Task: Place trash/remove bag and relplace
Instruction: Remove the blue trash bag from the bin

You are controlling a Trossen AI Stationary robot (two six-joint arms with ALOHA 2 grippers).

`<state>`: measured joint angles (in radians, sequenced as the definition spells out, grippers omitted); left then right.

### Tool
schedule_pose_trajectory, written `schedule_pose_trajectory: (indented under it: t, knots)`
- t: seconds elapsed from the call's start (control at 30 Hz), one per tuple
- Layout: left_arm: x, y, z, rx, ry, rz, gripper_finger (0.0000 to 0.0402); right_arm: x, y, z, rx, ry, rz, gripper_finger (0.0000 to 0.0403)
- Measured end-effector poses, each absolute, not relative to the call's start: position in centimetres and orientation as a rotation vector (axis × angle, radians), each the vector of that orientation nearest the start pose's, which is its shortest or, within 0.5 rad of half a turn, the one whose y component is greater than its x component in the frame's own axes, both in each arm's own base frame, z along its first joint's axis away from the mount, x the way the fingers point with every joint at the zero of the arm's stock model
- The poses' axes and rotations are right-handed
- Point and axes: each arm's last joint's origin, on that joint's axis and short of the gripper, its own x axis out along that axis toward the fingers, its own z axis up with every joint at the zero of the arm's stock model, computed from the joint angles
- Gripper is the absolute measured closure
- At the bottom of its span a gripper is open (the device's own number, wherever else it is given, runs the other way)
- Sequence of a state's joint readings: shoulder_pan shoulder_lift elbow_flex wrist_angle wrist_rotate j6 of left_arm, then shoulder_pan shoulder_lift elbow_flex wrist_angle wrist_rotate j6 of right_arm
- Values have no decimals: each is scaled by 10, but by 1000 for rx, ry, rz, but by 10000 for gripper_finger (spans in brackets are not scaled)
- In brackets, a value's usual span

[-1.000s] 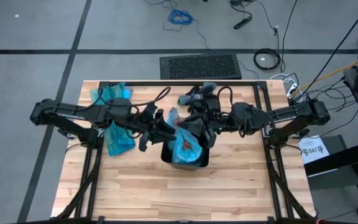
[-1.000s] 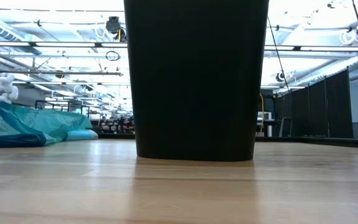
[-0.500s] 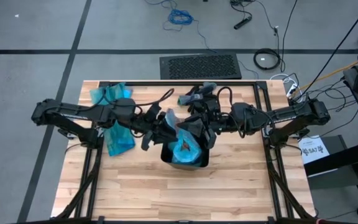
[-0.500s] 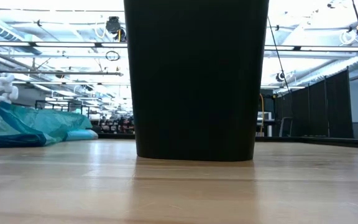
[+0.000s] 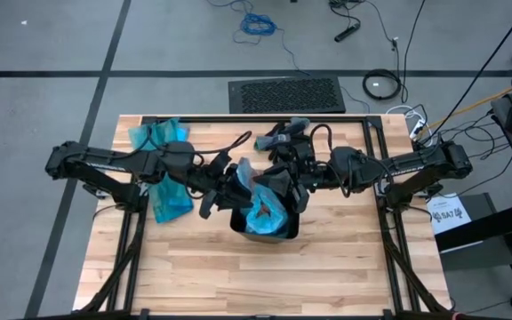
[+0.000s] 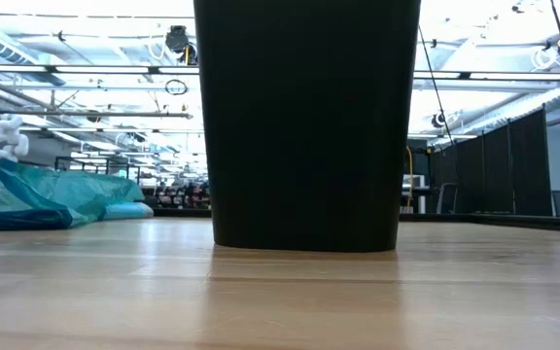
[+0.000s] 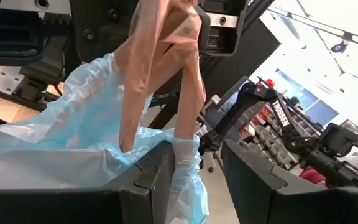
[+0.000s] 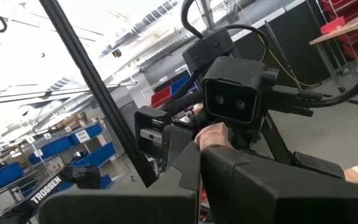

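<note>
L claw [image 7: 194,177]: fingers part-open, a bunched strip of blue bag film [image 7: 73,143] hanging beside one of them. A pinkish-orange strip [image 7: 160,68] hangs just beyond the fingers, appears to be more plastic film, view too close to confirm.

R claw [image 8: 199,163]: fingers closed together, gripping a pinkish-orange scrap at the tips.

Pose: both arms reach in from opp. sides of the worktop [image 5: 327,267], roughly level, claws meeting over the black bin [image 5: 265,227] at centre, L claw [image 5: 229,182] at the bin's left rim, R claw [image 5: 278,182] at its far rim.

Trash: not made out in any view. High view shows blue liner inside the bin w/ a brownish patch. Spare blue bags [image 5: 163,164] lie at the worktop's left.

Low view: only the bin wall [image 6: 304,126] and blue bags [image 6: 56,194]; no claws visible.
</note>
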<state>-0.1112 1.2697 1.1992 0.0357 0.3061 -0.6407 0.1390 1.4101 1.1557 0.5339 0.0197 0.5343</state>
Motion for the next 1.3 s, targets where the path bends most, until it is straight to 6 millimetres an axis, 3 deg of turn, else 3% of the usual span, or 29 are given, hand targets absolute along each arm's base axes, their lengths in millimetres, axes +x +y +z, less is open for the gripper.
schedule_pose_trajectory:
  t: [0.5, 0.77, 0.93, 1.3]
  knots:
    - [283, -39, 395, -695, 160, -346, 260, 320, 44, 387, 552, -240, 190, 403]
    - [283, -40, 395, -693, 177, -382, 195, 320, 44, 387, 555, -239, 191, 403]
    - [284, -38, 395, -693, 144, -290, 150, 320, 44, 387, 556, -240, 191, 403]
    - [282, -36, 387, -699, 228, -259, 144, 320, 44, 387, 553, -240, 190, 403]
